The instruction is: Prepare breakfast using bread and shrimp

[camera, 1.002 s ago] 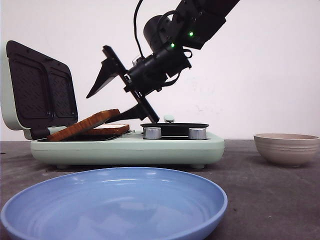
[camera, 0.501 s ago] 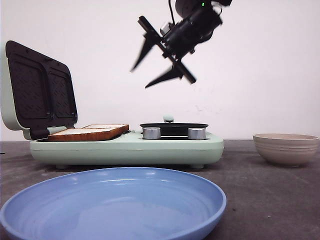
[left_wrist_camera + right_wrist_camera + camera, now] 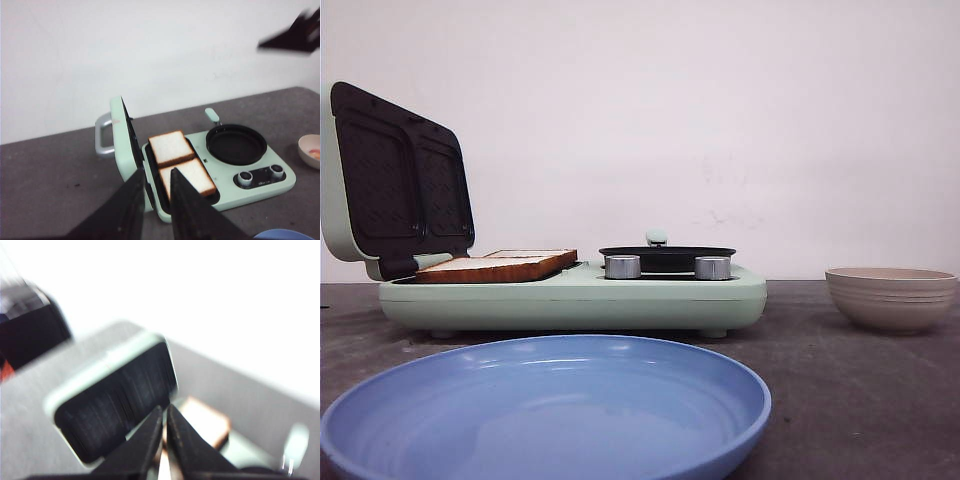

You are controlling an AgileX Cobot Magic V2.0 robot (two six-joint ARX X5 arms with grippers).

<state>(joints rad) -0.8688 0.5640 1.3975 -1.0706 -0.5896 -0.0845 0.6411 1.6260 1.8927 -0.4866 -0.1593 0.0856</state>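
a plain white wall stands behind a dark grey table (image 3: 840, 380), and neither arm shows in the front view.

in the left wrist view the left gripper (image 3: 157, 187) hangs above the table with its two black fingers (image 3: 184, 202) close together, only a narrow gap between them, and nothing is held there. in the right wrist view, which is blurred, the right gripper (image 3: 164, 426) has its dark fingers almost touching at the tips, with nothing between them. a dark blurred shape high in the left wrist view is perhaps part of the right arm, but i cannot tell for sure.

below the left gripper is a pale green breakfast maker (image 3: 260, 187) with its lid (image 3: 122, 145) standing open. the bread (image 3: 180, 162), two square slices with brown crust, lies flat in the grill tray, one slice touching the other. in the front view the bread (image 3: 500, 265) rests level just under the raised lid (image 3: 395, 180). beside the tray, on the same machine, sits a round black pan (image 3: 236, 145), and two silver knobs (image 3: 623, 267) are in front of it.

to the right, well apart from the machine, stands a beige bowl (image 3: 892, 298). nearest the front camera is a large blue plate (image 3: 550, 410).
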